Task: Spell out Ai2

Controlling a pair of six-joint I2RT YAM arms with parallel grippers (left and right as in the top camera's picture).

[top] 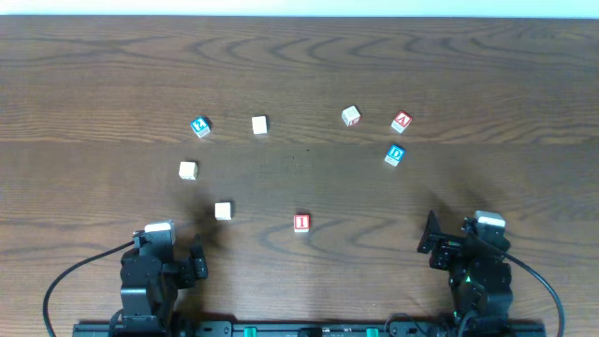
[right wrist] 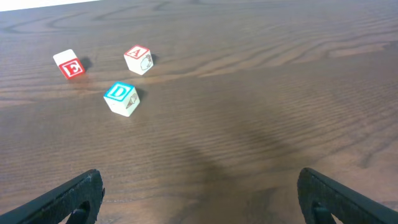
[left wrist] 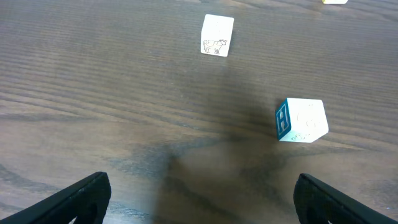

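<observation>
Cubes, eight: A cube [top: 401, 122], one; I cube [top: 301, 223], one; 2 cube [top: 199, 126], one; D cube [top: 395, 155], one; pale-topped cubes [top: 259, 124], [top: 351, 115], [top: 188, 169], [top: 223, 211], four.

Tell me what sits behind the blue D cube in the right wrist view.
The red A cube sits just behind the D cube, not touching; the E cube lies farther left. D covers no cube; their far faces are hidden.

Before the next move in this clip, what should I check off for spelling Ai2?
1. Open and empty, left gripper and right gripper: ok.
2. A cube letter up, touching nothing: ok.
3. I cube standing alone: ok.
4. 2 cube in view, unobstructed: ok.
5. D cube clear of the right gripper's approach to the A cube: not ok, it sits close in front.
6. Three letters lined up: not ok, scattered.
</observation>
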